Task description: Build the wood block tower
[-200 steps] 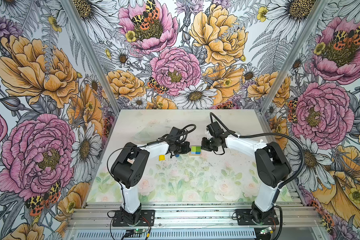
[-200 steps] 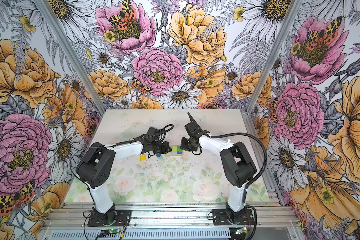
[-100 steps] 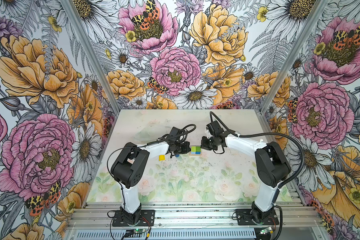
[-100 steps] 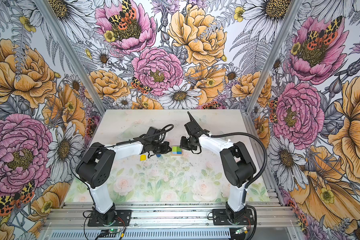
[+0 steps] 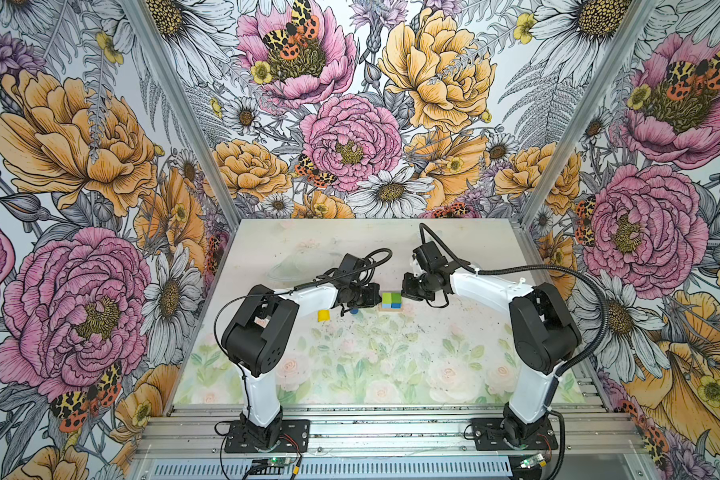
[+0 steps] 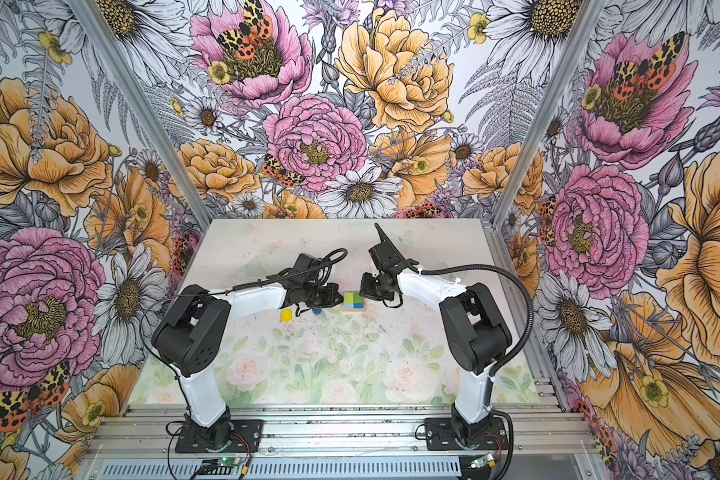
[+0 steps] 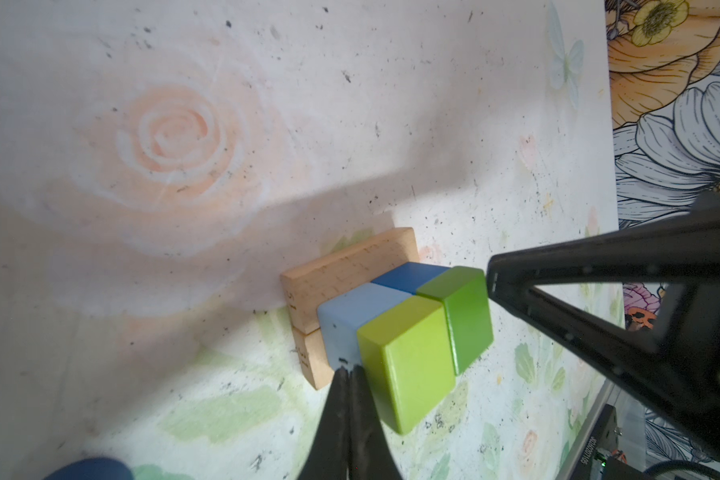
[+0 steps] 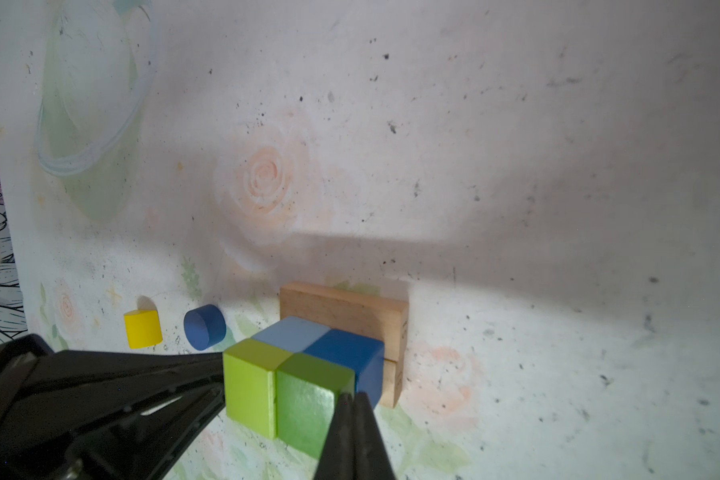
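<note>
Tower (image 5: 391, 300) between fingers (image 7: 335, 419) (both pairs closed)

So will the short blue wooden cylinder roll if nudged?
Short blue wooden cylinder seems to stand on a flat end, so it probably slides. Tipped onto its curved side, it likely rolls. Smooth paint may slip in a grip.

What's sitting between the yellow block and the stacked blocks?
The blue cylinder lies between them, shown clearly in the right wrist view.
</note>
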Available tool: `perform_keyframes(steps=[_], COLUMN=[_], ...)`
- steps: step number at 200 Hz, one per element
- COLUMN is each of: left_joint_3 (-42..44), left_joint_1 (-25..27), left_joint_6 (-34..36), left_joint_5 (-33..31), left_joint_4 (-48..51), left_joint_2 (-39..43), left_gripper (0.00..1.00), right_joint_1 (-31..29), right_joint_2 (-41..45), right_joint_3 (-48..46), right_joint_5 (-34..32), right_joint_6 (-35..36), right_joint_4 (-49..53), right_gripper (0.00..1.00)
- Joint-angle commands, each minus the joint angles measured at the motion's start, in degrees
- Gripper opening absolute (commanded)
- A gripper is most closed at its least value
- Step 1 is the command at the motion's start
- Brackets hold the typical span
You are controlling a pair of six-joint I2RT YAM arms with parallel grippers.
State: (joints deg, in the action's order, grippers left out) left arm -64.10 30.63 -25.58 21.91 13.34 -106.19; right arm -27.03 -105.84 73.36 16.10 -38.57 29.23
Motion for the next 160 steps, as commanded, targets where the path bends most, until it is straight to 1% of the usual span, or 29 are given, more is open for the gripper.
perform_keyframes(steps=[1, 7, 47, 62, 73, 94, 107, 120, 144, 160], left_joint_3=[-1.40, -1.22, -1.47, -1.67, -2.25, -3.91, -4.16, -3.63, -1.63, -0.11], left_joint_1=[-0.19, -0.30, -0.93, -1.21, -1.36, -1.48, -1.67, -1.94, -2.15, -2.29], left_joint_6=[0.71, 0.71, 1.38, 2.25, 3.24, 6.28, 7.60, 8.09, 7.95, 7.62], left_joint_5=[-1.12, -1.33, -2.72, -4.24, -6.53, -14.25, -17.57, -19.32, -20.37, -20.88], left_joint_4=[0.41, 0.53, 1.97, 3.71, 6.26, 13.48, 17.13, 19.39, 21.33, 21.89], left_joint_2=[1.29, 3.42, 5.93, 7.76, 9.34, 12.41, 14.01, 15.65, 17.92, 18.71], left_gripper=[0.00, 0.00, 0.00, 0.00, 0.00, 0.00, 0.00, 0.06, 0.17, 0.27], right_joint_1=[0.55, 0.64, 0.91, 0.88, 0.91, 0.91, 0.90, 0.90, 0.92, 0.94], right_joint_2=[0.96, 1.27, 3.90, 4.99, 5.75, 7.10, 7.93, 8.62, 9.99, 11.00], right_joint_3=[0.31, 0.16, -1.09, -1.57, -2.02, -2.78, -3.30, -3.77, -4.78, -5.56], right_joint_5=[-1.15, -1.22, -2.02, -2.41, -2.49, -3.23, -3.63, -4.04, -4.84, -5.19], right_joint_6=[-0.19, -0.22, -0.29, -0.28, -0.28, -0.28, -0.19, -0.16, -0.02, 0.19], right_joint_4=[-1.17, -1.18, -1.11, -1.06, -1.02, -0.80, -0.76, -0.72, -0.80, -0.83], right_gripper=[0.00, 0.00, 0.00, 0.00, 0.00, 0.00, 0.00, 0.00, 0.00, 0.00])
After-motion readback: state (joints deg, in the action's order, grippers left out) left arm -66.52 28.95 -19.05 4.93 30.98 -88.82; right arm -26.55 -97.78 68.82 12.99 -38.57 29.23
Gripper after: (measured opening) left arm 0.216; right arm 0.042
